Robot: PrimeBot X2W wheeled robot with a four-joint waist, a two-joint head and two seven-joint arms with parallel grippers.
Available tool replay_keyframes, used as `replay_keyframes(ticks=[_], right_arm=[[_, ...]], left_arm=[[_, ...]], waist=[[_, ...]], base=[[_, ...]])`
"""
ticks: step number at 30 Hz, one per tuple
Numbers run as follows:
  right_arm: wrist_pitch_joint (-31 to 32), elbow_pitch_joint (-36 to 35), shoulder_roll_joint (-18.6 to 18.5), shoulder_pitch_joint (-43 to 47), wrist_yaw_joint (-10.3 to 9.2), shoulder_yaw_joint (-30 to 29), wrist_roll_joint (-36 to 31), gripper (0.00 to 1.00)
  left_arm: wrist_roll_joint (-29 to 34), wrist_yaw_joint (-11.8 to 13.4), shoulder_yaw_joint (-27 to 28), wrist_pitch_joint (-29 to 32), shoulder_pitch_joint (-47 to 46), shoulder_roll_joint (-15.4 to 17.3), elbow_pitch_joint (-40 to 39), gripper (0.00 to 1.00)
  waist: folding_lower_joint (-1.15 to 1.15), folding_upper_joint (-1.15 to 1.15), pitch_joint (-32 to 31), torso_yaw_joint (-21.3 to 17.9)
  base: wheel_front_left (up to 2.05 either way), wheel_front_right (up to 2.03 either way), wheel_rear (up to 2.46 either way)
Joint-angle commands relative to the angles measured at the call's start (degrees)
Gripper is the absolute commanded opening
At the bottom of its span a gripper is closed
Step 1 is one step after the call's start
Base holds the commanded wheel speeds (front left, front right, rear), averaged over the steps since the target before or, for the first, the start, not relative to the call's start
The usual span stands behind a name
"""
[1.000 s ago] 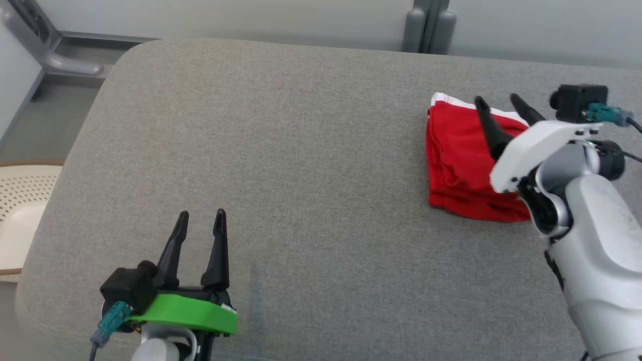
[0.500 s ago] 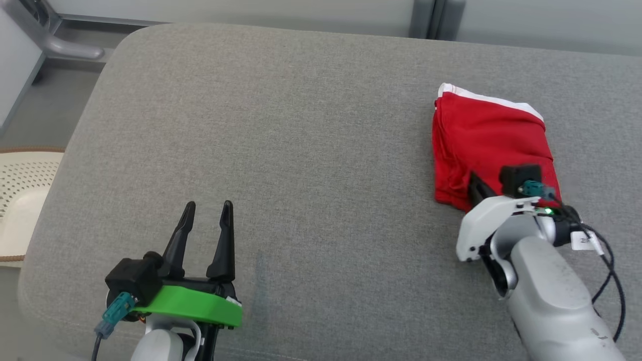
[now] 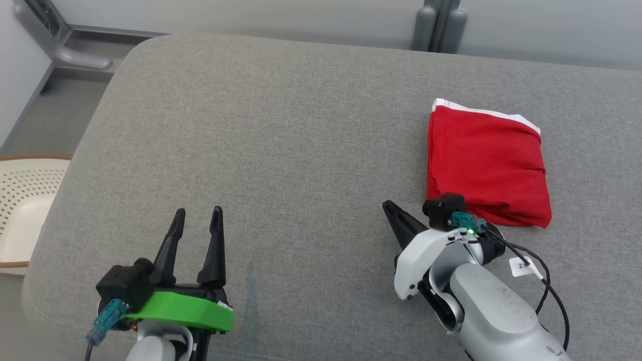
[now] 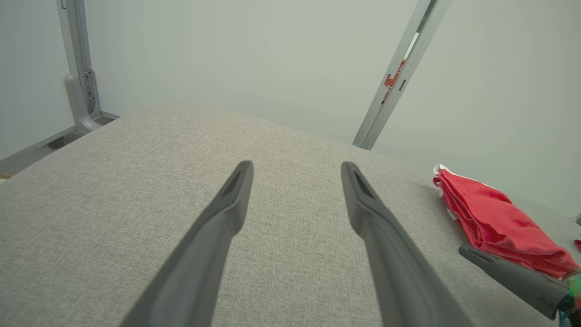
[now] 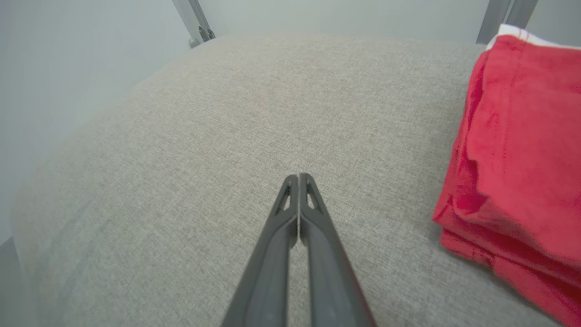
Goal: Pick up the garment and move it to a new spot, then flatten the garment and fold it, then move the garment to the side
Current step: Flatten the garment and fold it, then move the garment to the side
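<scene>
The jaws of the right gripper (image 5: 298, 176) are pressed shut, tip against tip, and nothing is held between them. They are pointed across the bare grey cloth of the tabletop (image 5: 181, 136). The garment (image 5: 522, 136) lies just beside them, on the right of the right wrist view, and is not touched. The jaws of the left gripper (image 4: 297, 165) are spread wide, and nothing is held there either. In the head view this gripper is seen at the lower left, well apart from the garment. The right gripper is seen near the garment's closest left corner. The garment is red and folded into a thick stack. It is laid flat on the right part of the tabletop, and a white band (image 3: 481, 111) runs along its far edge. Past the tabletop's left edge, a white basket (image 3: 20, 200) with many small holes is seen lower down. Behind the far edge a grey post (image 3: 439, 25) stands against a pale wall.
</scene>
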Motion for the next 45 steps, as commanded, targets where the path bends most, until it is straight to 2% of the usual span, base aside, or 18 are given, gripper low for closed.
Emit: replay_keyframes(ticks=[1,2,5,9,14,20,27,45], right_arm=[[-1.35,-2.06,-0.87,1.08,-0.1,0.26,0.88,0.53],[-2.4,-4.09,-1.5,1.8,-0.11,-0.29,1.78,1.0],[-4.25,-10.18,-3.06,3.99,-0.1,-2.81,2.21,1.0],[-4.63,-18.61,-5.23,8.14,-0.1,-8.81,-0.33,1.0],[-1.79,-29.6,-5.31,14.28,-0.09,-19.01,-4.97,1.0],[2.31,-36.71,-5.31,20.01,-0.09,-26.71,-9.69,1.0],[4.74,-37.08,-6.43,22.72,-0.09,-29.34,-9.01,1.0],[4.49,-33.16,-7.81,24.38,-0.09,-25.22,-5.23,1.0]], left_arm=[[0.29,0.02,0.55,-0.12,1.05,0.44,-0.05,1.0],[0.4,0.02,1.14,-0.12,1.47,0.47,-0.12,1.0],[0.74,0.02,2.47,-0.12,2.66,0.4,-0.41,1.0],[1.24,0.02,4.15,-0.11,3.95,0.23,-0.97,1.0],[1.69,0.02,6.21,-0.12,5.05,0.31,-1.54,1.0],[2.82,0.02,7.64,-0.05,5.76,0.84,-2.53,1.0],[3.73,0.02,9.32,-0.05,6.48,0.78,-2.72,1.0],[4.37,0.02,9.13,-0.05,9.7,1.09,-1.3,1.0]], waist=[[0.0,0.0,-1.4,-1.38],[0.0,0.0,-1.91,-1.9],[0.0,0.0,-3.15,-3.47],[0.0,0.0,-4.3,-5.68],[0.0,0.0,-5.21,-8.37],[0.0,0.0,-5.16,-11.6],[0.0,0.0,-5.76,-13.96],[0.0,0.0,-8.67,-13.7]], base=[[0.0,0.0,0.0],[0.0,0.0,0.0],[0.0,0.0,0.0],[0.0,0.0,0.0],[0.0,0.0,0.0],[0.0,0.0,0.0],[0.0,0.0,0.0],[0.0,0.0,0.0]])
